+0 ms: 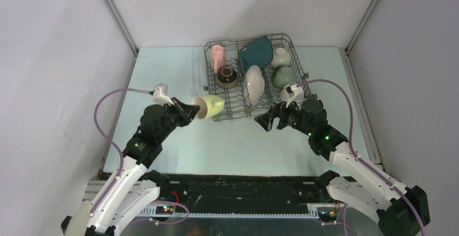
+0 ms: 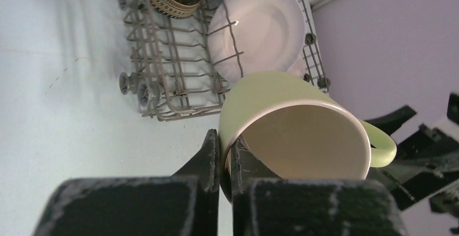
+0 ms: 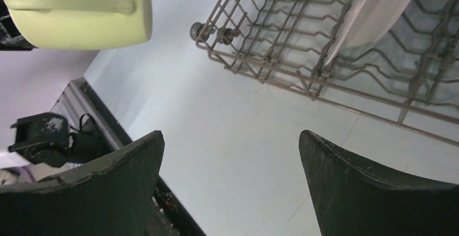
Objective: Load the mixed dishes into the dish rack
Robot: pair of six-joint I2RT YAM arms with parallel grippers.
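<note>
My left gripper (image 1: 189,111) (image 2: 224,155) is shut on the rim of the yellow-green mug (image 1: 210,106) (image 2: 281,100), one finger inside the wall and one outside. The mug lies on its side in the air at the front left corner of the dish rack (image 1: 207,73) (image 2: 178,79). In the rack stand a pink mug (image 1: 217,57), a brown bowl (image 1: 227,77), a white plate (image 1: 254,84), a dark teal plate (image 1: 256,52), a white bowl (image 1: 280,57) and a pale green bowl (image 1: 284,76). My right gripper (image 1: 268,121) (image 3: 231,155) is open over bare table, just in front of the rack.
The pale table (image 1: 233,144) runs between grey walls on three sides. The rack fills the far middle. In the right wrist view the mug (image 3: 81,11) hangs at upper left and the rack's front wires (image 3: 270,46) cross the top.
</note>
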